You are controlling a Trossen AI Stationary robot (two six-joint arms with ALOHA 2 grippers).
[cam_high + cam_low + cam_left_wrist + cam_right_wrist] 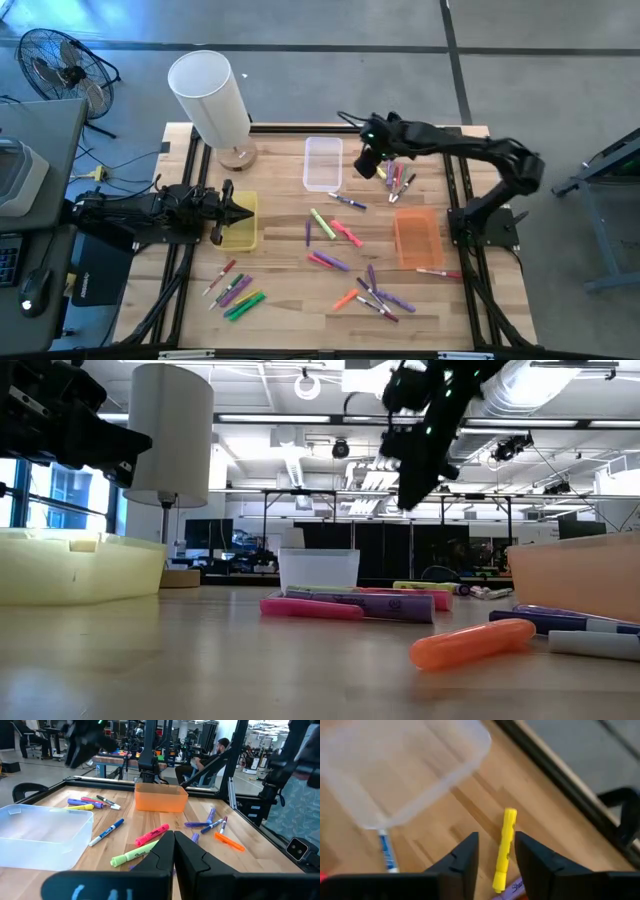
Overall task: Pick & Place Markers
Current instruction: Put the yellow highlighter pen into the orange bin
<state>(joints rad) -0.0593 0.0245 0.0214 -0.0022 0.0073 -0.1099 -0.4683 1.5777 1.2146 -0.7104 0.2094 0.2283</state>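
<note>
Many markers lie flat and scattered on the wooden table: a group point(397, 181) at the far right, some point(330, 232) mid-table, others point(236, 291) near the front. My right gripper point(370, 162) hangs open above the table beside the clear bin point(323, 163), slanting down. In its wrist view a yellow marker point(504, 847) on the wood shows through the gap between the fingers, well below them. My left gripper point(174, 846) is shut and level, over the yellow bin point(243, 228), holding nothing.
An orange bin point(417, 238) stands right of centre. A white cylindrical lamp point(210, 98) stands at the far left, its base on the table. A blue marker point(387, 852) lies by the clear bin. Black frame rails run along the table edges. People sit in the room beyond.
</note>
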